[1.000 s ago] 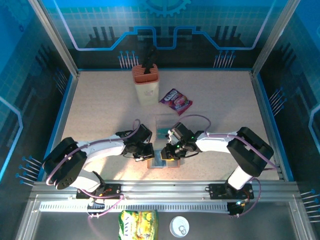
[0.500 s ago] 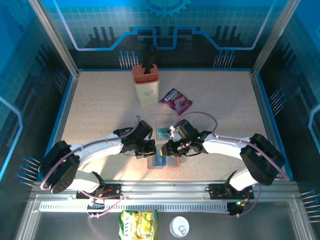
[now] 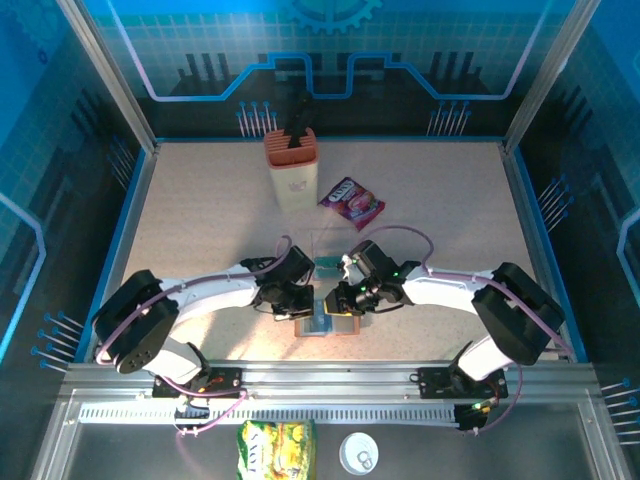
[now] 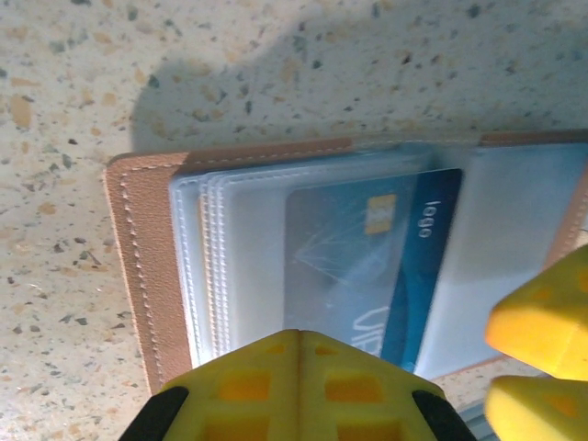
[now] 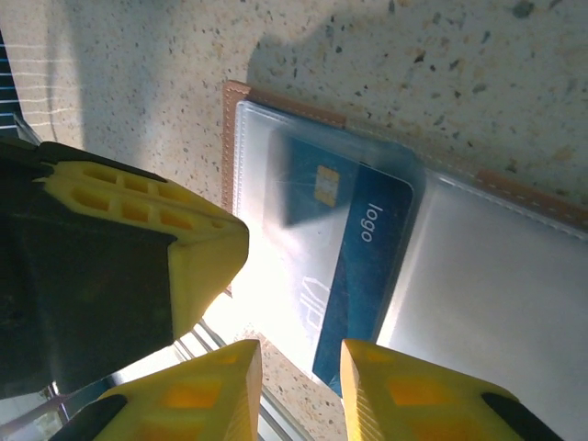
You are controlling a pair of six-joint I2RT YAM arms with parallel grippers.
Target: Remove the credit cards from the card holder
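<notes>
Left gripper (image 4: 299,386), fingers together and holding nothing, seems to press on the near edge of the open card holder (image 4: 138,266). Right gripper (image 5: 299,390), fingers slightly apart and empty, has the end of a blue credit card (image 5: 358,248) just ahead of its gap. The card's far part sits in a clear sleeve (image 4: 239,257). Best approach: pin the holder, pinch only the card's exposed end, and slide it straight out along the sleeve.

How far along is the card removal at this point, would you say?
Done: salmon-brown leather card holder lies open; a teal card already sits beyond it. In hand: shut left gripper at the holder's edge, open right gripper at the protruding blue plastic card. Left: pulling it free.
</notes>
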